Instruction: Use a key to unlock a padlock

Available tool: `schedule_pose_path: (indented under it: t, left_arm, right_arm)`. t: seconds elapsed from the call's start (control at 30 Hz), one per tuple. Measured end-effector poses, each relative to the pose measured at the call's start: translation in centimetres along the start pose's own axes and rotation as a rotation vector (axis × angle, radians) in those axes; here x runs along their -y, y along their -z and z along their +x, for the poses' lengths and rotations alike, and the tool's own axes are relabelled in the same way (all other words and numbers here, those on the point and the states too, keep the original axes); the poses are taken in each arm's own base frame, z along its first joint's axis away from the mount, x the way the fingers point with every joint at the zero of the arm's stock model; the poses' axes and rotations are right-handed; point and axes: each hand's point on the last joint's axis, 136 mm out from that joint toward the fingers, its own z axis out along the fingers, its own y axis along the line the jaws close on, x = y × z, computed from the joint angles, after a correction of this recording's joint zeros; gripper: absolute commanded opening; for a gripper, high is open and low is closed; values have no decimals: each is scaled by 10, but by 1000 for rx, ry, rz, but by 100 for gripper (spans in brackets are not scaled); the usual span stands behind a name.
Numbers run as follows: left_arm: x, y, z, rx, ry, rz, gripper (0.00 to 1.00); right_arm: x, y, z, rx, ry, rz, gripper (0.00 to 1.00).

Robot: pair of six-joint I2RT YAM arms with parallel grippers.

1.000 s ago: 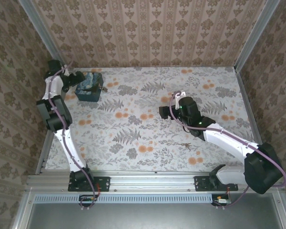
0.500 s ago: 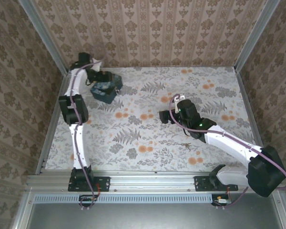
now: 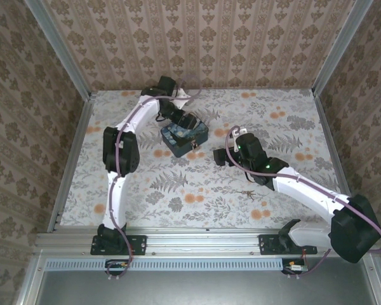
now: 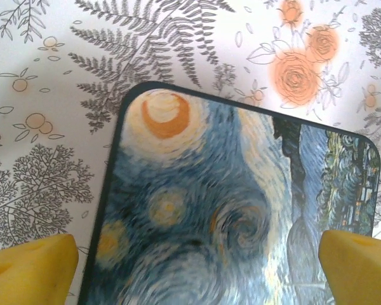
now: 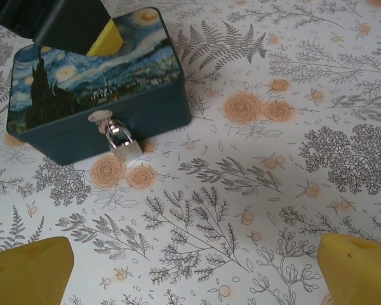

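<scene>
A small silver padlock [image 5: 124, 143] hangs closed through the hasp on the front wall of a dark blue tin box [image 5: 95, 95]. The lid of the box carries a swirling night-sky painting in blues and yellows. The box sits on the desk [image 3: 292, 108], toward the far middle, turned at an angle so that the padlock side faces the right arm. The desk surface is white, printed with grey ferns and orange roses.

The left gripper [image 4: 193, 273] hangs directly over the box lid, near its rear edge. Its jaws stand wide apart, with one yellow foam pad [image 4: 32, 267] at the lid's left edge and the other over the right edge. Whether either pad touches the lid cannot be told. In the overhead view the left arm rises from its base at the near left, reaches up to the back wall, then bends down to the box.

The right gripper [image 5: 190, 270] is well above the desk, near the box but apart from it, pointing at the padlock. Its jaws are also spread wide, with bare patterned desk between them.

A small dark key [image 3: 247, 192] lies on the desk nearer the arm bases, just beside the right arm's white forearm. It is well apart from the box and from both grippers.

Beige patterned wallpaper panels enclose the desk on three sides.
</scene>
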Motion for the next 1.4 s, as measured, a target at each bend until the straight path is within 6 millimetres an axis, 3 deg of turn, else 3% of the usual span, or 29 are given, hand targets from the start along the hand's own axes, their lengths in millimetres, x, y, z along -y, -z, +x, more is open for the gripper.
schedule_pose_path:
  t: [0.07, 0.17, 0.27, 0.37, 0.43, 0.5, 0.6, 0.7, 0.83, 0.9, 1.03, 1.13, 1.3, 1.4]
  left_arm:
    - [-7, 9, 7, 11, 15, -41, 98]
    - [-46, 39, 27, 65, 125, -144, 98]
    - [-103, 93, 47, 183, 299, -274, 96]
    - [-150, 167, 65, 325, 436, -407, 96]
    - [-156, 208, 65, 398, 470, -471, 95]
    - [-142, 235, 57, 451, 482, -502, 96]
    - [-107, 249, 52, 492, 535, -510, 96]
    - [-74, 225, 76, 462, 634, -460, 95]
    - [-47, 157, 123, 311, 782, -384, 94]
    - [-34, 123, 130, 233, 810, -342, 93]
    - [-13, 69, 117, 164, 806, -259, 92]
    - [-12, 41, 96, 158, 799, -222, 92]
    - [-20, 20, 63, 189, 750, -190, 88]
    - [-15, 14, 39, 208, 676, -145, 85]
  right_arm:
    - [0, 4, -3, 13, -2, 0, 100]
    - [1, 12, -10, 41, -8, -4, 100]
    - [3, 18, -10, 56, -11, -4, 100]
    - [4, 18, -7, 52, -10, 0, 100]
    - [5, 18, -7, 51, -10, 2, 100]
    - [7, 16, -6, 46, -12, 8, 100]
    - [14, 3, -1, 3, -20, 26, 100]
    - [15, -19, -3, -70, -33, 17, 100]
    - [3, -49, -23, -112, -45, -27, 100]
    - [-3, -58, -29, -118, -48, -49, 100]
    - [-12, -71, -38, -123, -53, -76, 100]
    - [-13, -74, -45, -116, -64, -79, 100]
    - [-8, -74, -47, -114, -84, -69, 100]
    - [1, -73, -43, -124, -104, -53, 100]
